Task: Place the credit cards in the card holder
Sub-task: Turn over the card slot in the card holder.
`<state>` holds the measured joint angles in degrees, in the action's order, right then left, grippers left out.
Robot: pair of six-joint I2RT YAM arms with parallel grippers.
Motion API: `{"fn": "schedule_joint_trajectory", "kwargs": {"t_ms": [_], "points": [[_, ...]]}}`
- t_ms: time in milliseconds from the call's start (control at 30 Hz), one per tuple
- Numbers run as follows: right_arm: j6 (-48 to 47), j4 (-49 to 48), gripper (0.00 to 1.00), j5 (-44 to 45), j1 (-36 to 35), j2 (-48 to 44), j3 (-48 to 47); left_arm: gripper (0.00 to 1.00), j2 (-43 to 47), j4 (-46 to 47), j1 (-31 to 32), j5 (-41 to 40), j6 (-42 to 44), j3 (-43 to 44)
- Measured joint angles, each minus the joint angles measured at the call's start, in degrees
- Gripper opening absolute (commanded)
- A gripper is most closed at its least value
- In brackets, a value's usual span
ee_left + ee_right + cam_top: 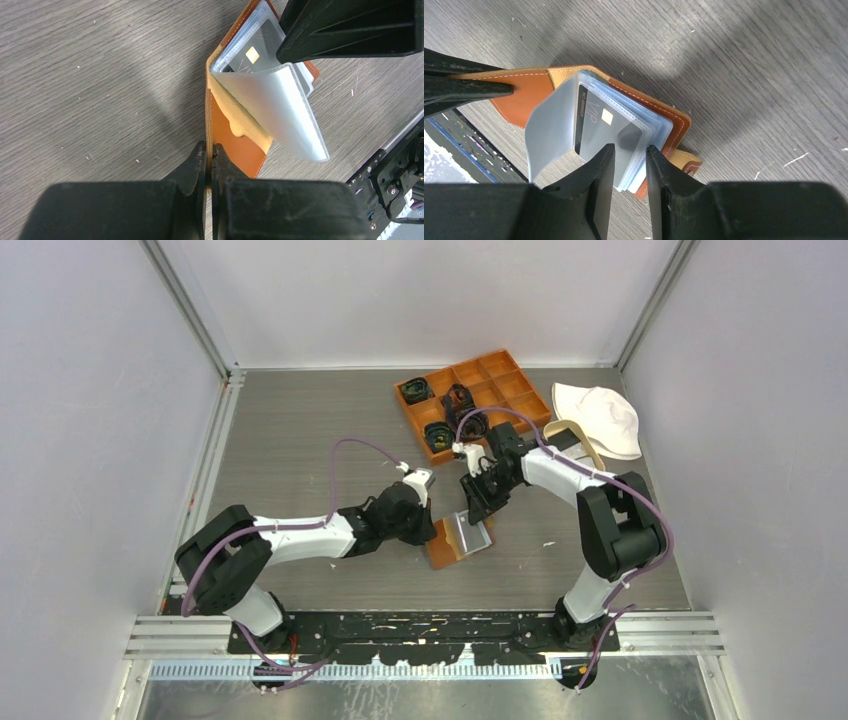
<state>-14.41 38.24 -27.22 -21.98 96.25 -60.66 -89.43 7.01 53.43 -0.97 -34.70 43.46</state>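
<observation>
My left gripper [210, 150] is clamped on the card holder [239, 150] by its cover, holder open on the table [100, 75]. My right gripper [630, 156] is loose, jaws parted over the black credit card [595, 129] in its clear sleeve [549, 125].

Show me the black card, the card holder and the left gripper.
black card [596, 132]: right wrist view, on its face near the chip.
card holder [239, 152]: left wrist view, on the brown inner cover.
left gripper [209, 148]: left wrist view, between its fingertips, clamped on the cover's edge.
</observation>
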Motion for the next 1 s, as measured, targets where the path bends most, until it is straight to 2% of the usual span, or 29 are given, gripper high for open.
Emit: {"fn": "schedule_joint_trajectory", "kwargs": {"t_ms": [167,367,1000], "points": [[0.00,0.98,0.30,-1.05,-0.20,0.83,-0.59,0.00,0.00,-0.07,0.00,-0.09,-0.57,-0.11],[0.02,1.68,0.30,-7.43,-0.20,0.79,-1.16,0.00,0.00,-0.79,-0.09,-0.44,-0.87,-0.46],[4.33,1.01,0.41,-23.43,-2.69,2.36,-1.16,0.00,-1.68,3.43,-2.08,2.75,-2.86,-1.22]]}}
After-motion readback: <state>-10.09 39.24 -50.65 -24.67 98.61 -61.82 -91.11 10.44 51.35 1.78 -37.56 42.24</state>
